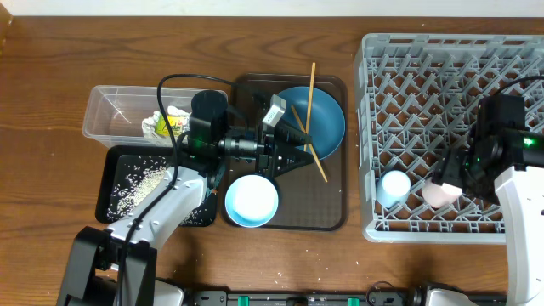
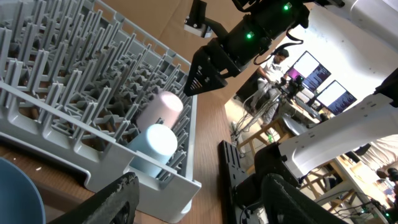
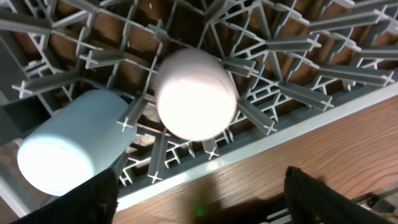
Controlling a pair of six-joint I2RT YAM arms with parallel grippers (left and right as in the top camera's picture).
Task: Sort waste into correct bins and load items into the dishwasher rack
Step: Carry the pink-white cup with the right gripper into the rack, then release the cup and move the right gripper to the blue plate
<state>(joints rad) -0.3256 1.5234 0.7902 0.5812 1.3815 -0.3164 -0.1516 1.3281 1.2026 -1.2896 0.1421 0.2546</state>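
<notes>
Holds nothing in the right end effector (image 3: pixel 199 177), spread wide just above the pinkish-white cup (image 3: pixel 196 102) set beside the light blue cup (image 3: pixel 68 146) in the grey rack (image 1: pixel 368 127), and nothing in the left end effector (image 2: pixel 199 186), likewise parted over the brown tray (image 1: pixel 327 217) near the chopsticks (image 1: pixel 311 93).

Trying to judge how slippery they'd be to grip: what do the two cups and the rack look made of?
Pinkish-white cup: smooth, even matte surface with soft shading, so plastic or matte ceramic; the look leaves it open. Light blue cup: same finish. Rack: grey moulded plastic, shown by its thin cross-shaped pegs.
</notes>
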